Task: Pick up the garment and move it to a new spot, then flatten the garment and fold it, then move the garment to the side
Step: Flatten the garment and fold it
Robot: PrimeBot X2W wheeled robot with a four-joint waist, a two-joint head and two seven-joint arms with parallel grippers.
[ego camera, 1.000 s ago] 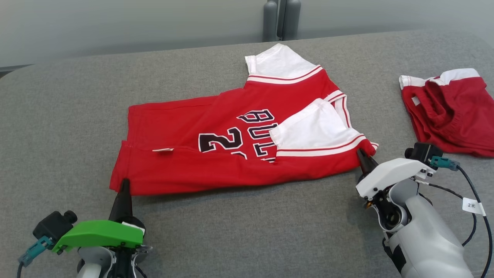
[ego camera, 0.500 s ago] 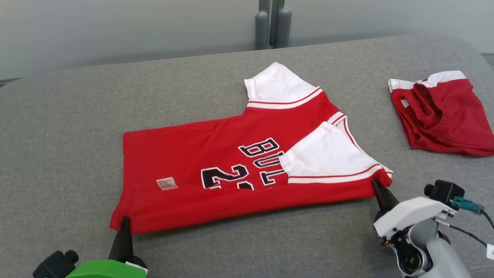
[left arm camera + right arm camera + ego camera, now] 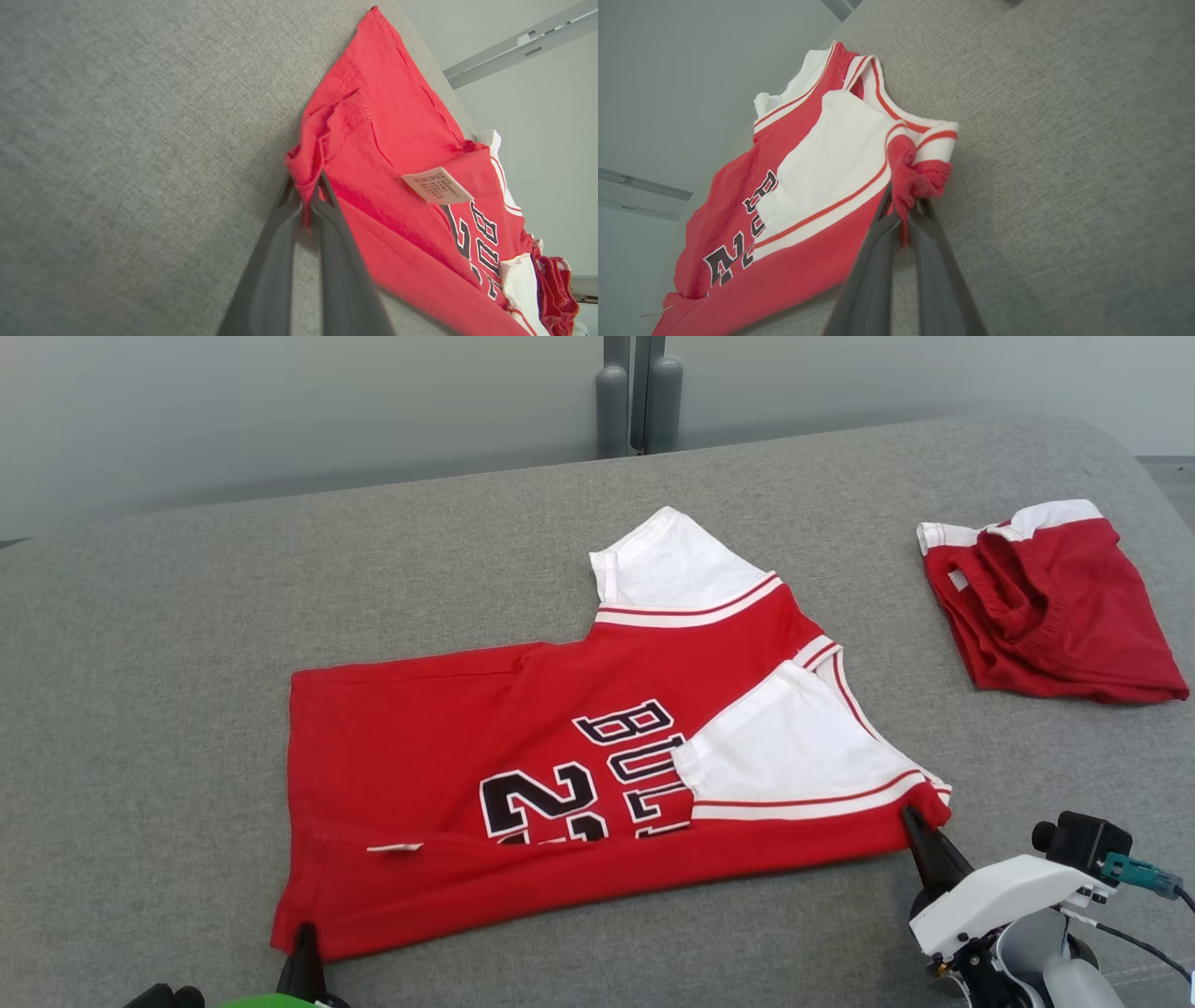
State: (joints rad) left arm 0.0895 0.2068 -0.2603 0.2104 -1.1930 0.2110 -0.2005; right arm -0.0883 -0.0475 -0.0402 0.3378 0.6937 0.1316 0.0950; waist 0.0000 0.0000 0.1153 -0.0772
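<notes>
Presently: one red jersey [image 3: 560, 709], spread near the centre of a grey cushion [image 3: 187, 663], hem to the left, white sleeves to the right.

Left gripper [image 3: 306, 186]: pinching the near hem corner, cloth bunched between its fingers.

Right gripper [image 3: 903, 198]: pressed together on the near shoulder corner, holding a red wad.

Change noted: measured against the red shorts [image 3: 1046, 616] at far right, the jersey lies nearer than a second ago, both held corners drawn toward the robot. The camera has shifted too, so part of the difference is the view's. More of the black number [image 3: 541, 803] is uncovered.

Assessment: probably the drag to a new spot is under way. The near strip is doubled over; flattening and folding remain.
</notes>
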